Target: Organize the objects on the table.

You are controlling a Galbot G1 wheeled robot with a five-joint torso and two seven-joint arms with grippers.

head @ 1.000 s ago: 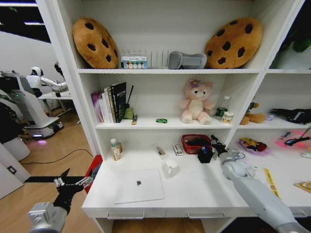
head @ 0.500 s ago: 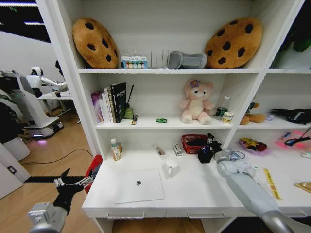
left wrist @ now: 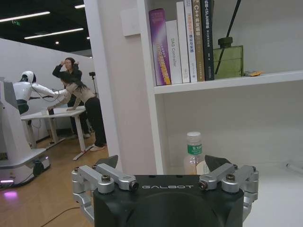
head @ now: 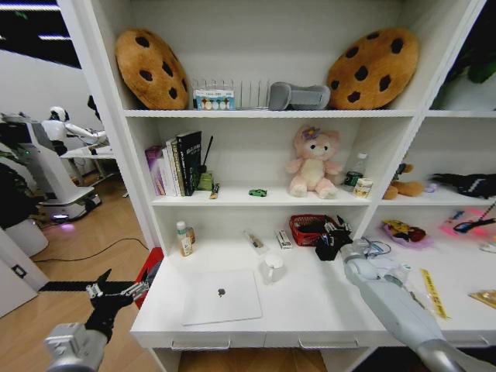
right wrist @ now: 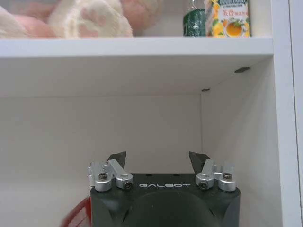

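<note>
Two cookie-shaped cushions (head: 153, 67) lean on the top shelf, a pink plush bear (head: 313, 163) sits one shelf below, beside upright books (head: 177, 163), above a red basket (head: 308, 228).

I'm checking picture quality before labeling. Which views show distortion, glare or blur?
Head view: wide-angle bending, the shelf posts lean outward; light is even, soft shadows under the shelves, no glare on the laptop. Left wrist view: books sharp, ceiling strip lights bright against a dark ceiling. Right wrist view: the plush toy and the red basket at the edge look soft; the open right pincer is crisp.
</note>
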